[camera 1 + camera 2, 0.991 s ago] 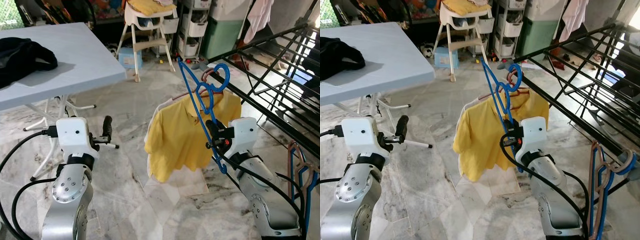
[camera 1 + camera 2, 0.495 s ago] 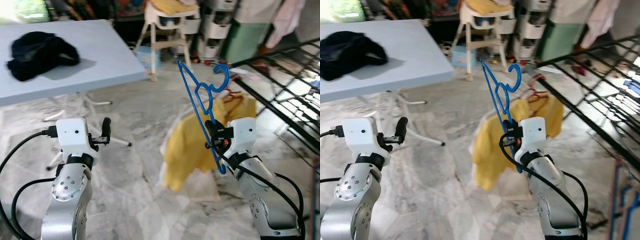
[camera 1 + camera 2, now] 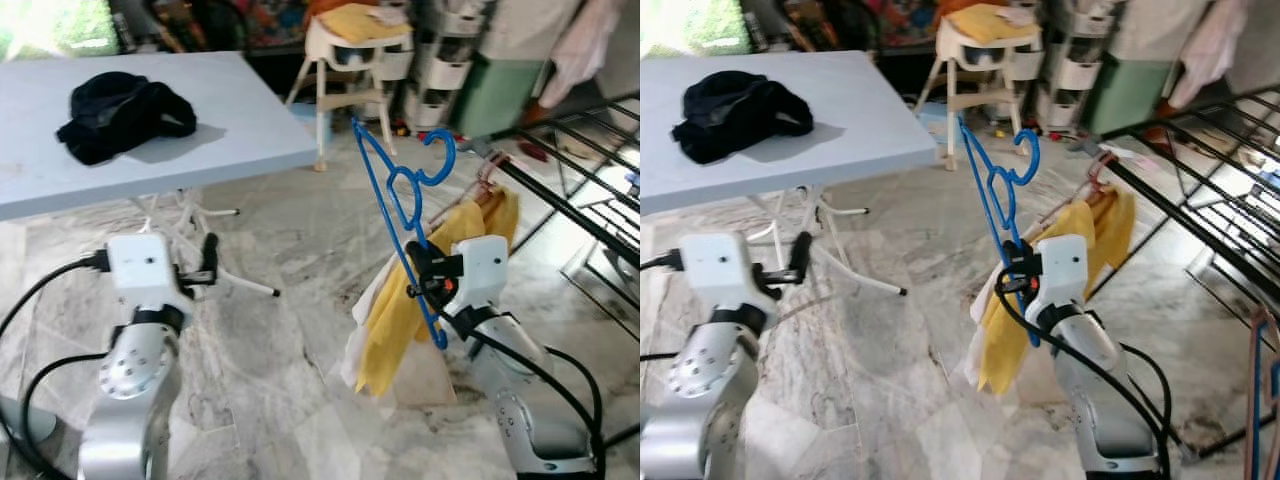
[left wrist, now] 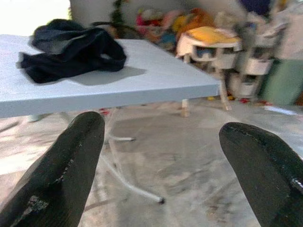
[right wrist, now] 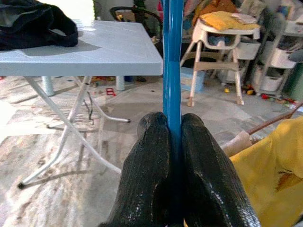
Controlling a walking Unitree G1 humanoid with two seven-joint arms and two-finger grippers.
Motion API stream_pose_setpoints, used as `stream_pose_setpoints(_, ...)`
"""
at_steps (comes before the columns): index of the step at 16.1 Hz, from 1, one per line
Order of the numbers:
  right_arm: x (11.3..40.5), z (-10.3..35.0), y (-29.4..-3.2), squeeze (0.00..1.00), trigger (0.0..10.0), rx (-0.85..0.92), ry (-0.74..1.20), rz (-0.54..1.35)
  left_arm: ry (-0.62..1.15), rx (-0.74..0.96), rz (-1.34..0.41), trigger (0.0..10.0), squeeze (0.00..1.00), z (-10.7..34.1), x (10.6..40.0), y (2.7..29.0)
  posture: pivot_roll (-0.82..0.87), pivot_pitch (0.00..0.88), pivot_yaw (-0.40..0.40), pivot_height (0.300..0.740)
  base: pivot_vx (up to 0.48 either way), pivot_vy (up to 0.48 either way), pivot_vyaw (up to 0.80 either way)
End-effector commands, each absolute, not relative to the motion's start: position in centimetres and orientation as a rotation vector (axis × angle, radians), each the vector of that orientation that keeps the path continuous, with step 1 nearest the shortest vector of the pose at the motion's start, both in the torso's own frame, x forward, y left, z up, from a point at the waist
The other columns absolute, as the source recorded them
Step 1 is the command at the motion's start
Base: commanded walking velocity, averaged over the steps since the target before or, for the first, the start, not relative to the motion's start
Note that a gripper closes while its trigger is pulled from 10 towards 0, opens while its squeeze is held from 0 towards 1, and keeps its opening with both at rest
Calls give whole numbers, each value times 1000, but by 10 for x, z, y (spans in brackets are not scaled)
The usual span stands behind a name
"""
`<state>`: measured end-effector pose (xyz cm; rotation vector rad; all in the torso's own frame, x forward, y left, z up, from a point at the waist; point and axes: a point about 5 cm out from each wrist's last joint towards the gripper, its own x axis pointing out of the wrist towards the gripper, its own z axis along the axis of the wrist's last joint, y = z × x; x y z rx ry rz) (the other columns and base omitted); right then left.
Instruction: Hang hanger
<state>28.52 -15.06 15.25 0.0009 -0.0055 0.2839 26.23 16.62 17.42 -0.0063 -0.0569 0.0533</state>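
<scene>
My right gripper [image 3: 420, 282] is shut on the lower bar of a blue plastic hanger [image 3: 393, 185] and holds it upright at chest height, hook uppermost. In the right wrist view both black fingers [image 5: 154, 161] press on the blue bar [image 5: 172, 66]. Behind it a yellow shirt [image 3: 400, 315] hangs on another hanger from the far end of a black drying rack [image 3: 560, 207] on the right. My left gripper [image 3: 210, 262] is held out in front on the left, open, with nothing between its fingers [image 4: 71, 161].
A light blue folding table [image 3: 230, 140] with a black garment [image 3: 125, 100] on it stands at the left, its legs close to my left arm. A white high chair [image 3: 355, 45], shelves and a green bin [image 3: 500, 90] stand at the back. Marble floor lies between.
The camera has swung left, so the table and black garment now sit further right and the rack has slid toward the edge. Both arms have moved with the camera; the right gripper still holds the hanger.
</scene>
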Motion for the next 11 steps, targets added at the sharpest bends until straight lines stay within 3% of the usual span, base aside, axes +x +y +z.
stream_pose_setpoints(1, 286, 156, -149, 0, 10000, 4, -19, 289, -36, -3, 60, 10000, 0, 171, 262, 169, -20, 62, -47, 740, 0, 322, -706)
stream_pose_setpoints(11, 286, 156, -148, 0, 10000, 10, -23, 280, -32, -5, 52, 10000, 0, 172, 265, 169, -21, 62, -34, 740, 0, 346, -791)
